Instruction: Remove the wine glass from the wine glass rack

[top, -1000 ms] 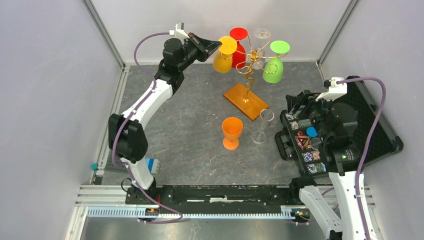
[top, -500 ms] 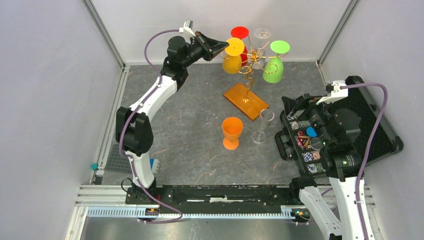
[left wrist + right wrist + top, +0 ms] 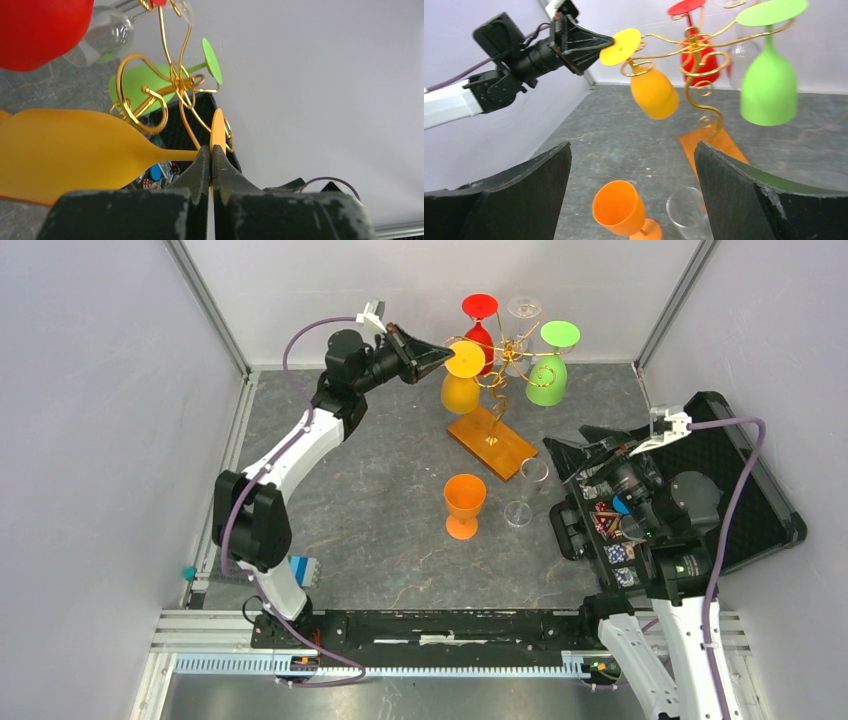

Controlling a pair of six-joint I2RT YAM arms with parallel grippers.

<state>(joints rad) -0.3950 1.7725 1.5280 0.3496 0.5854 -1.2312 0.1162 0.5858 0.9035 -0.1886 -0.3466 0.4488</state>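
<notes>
An open black case (image 3: 772,502) is lying along the right edge of the counter (image 3: 380,500), its compartments holding small assorted items. The right end effector (image 3: 575,445) is hovering over the case's far-left corner with its flat, dark fingers spread wide and holding nothing.

Near the middle of the far edge, the wine glass rack (image 3: 497,405) is standing on its flat amber base, and its thin gold wire is twisting upward into curled arms. Four glasses are hanging upside down from those arms: a yellow wine glass (image 3: 459,392) on the left, a red glass (image 3: 479,320) and a clear glass (image 3: 523,310) toward the far edge, and a green glass (image 3: 547,380) on the right. The coloured ones are looking like smooth, matte plastic.

The left end effector (image 3: 447,352) is reaching in from the far-left corner, closed down to a sliver on the rim of the yellow wine glass's round foot. That glass is tilting, with its stem sitting inside a wire curl of the rack.

Nearer than the rack's base, an orange glass (image 3: 464,502) and a clear stemmed glass (image 3: 525,490) are standing upright, close together but not touching. Grey, stone-veined counter is lying open to the left of them and toward the near edge. Plain pale walls are closing in the left, far and right edges.
</notes>
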